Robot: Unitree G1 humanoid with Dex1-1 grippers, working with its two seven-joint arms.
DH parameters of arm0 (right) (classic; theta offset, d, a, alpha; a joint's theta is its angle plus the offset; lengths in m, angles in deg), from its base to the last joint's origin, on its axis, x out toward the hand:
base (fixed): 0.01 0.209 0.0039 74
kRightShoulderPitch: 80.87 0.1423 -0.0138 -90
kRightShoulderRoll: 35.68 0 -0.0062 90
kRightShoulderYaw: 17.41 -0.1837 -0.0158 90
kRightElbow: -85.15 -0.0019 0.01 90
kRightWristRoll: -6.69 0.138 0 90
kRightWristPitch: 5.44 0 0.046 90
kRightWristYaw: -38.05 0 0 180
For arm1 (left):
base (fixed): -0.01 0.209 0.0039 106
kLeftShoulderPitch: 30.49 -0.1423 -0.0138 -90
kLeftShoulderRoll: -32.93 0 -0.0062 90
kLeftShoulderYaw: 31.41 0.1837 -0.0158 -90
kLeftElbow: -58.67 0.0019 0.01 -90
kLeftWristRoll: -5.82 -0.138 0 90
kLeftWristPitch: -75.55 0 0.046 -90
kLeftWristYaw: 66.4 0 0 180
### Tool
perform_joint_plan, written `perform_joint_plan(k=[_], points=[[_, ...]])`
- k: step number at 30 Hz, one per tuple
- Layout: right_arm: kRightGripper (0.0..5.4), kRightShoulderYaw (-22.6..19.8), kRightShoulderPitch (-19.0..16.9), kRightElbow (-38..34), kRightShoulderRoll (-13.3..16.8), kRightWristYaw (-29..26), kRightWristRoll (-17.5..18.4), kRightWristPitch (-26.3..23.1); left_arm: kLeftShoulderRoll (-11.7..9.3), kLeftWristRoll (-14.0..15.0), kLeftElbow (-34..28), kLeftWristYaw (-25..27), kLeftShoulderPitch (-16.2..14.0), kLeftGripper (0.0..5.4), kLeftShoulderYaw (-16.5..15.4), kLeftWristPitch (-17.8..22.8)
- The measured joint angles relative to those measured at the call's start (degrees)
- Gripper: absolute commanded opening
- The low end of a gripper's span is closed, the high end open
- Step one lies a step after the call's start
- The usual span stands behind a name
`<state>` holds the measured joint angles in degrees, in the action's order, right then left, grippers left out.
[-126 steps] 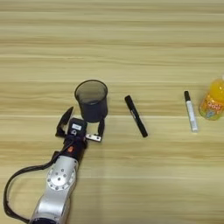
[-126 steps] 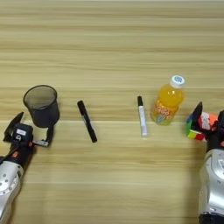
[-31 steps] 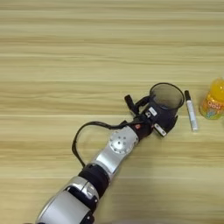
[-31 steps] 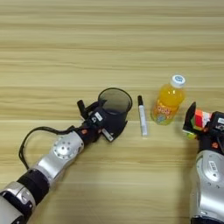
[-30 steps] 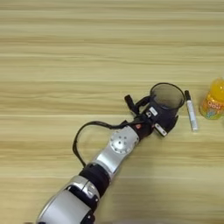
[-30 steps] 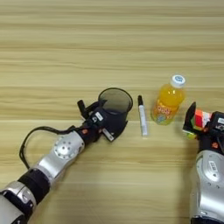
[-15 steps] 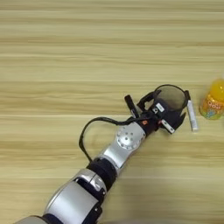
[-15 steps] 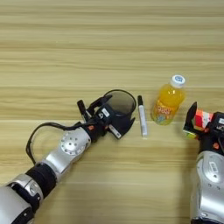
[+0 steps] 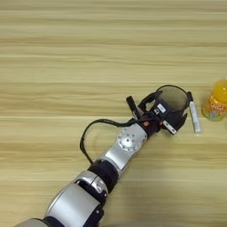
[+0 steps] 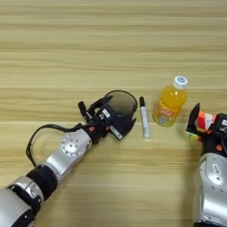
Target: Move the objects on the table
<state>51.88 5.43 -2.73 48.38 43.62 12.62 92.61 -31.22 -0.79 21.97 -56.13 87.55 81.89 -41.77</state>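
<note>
The left gripper (image 10: 114, 120), open around the black mesh pen cup (image 10: 119, 106), has moved it right beside the white pen (image 10: 144, 117); right gripper (image 10: 205, 125) is open around the puzzle cube (image 10: 205, 122).

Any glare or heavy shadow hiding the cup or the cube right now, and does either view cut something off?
Left eye view: light is even, no glare on the table; the cup in the left claw casts only a faint shadow; the bottle is cut by the right edge. Right eye view: the bottle is whole, and the cube in the right claw is partly hidden by a finger.
</note>
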Motion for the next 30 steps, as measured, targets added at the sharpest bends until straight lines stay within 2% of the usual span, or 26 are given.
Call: perform_joint_plan(k=[4, 11, 24, 30], points=[[5.4, 0.0, -0.08, -0.22, -0.01, 0.16, 0.0, -0.05, -0.54, -0.04, -2.64, 0.1, -1.23, 5.37, 0.05, -0.12], [5.4, -0.01, -0.12, -0.23, -0.01, 0.17, 0.01, -0.07, -4.21, -0.17, -8.1, 0.76, -7.13, 5.37, 1.86, 0.17], [5.4, -0.01, -0.12, -0.22, 0.0, 0.18, 0.01, -0.07, -5.51, -0.03, -13.18, 1.17, -9.63, 5.37, 2.52, 1.96], [5.4, -0.04, -0.13, -0.22, 0.0, 0.19, 0.02, -0.06, -7.39, 0.09, -18.18, 1.3, -14.59, 5.37, 3.45, 2.8]])
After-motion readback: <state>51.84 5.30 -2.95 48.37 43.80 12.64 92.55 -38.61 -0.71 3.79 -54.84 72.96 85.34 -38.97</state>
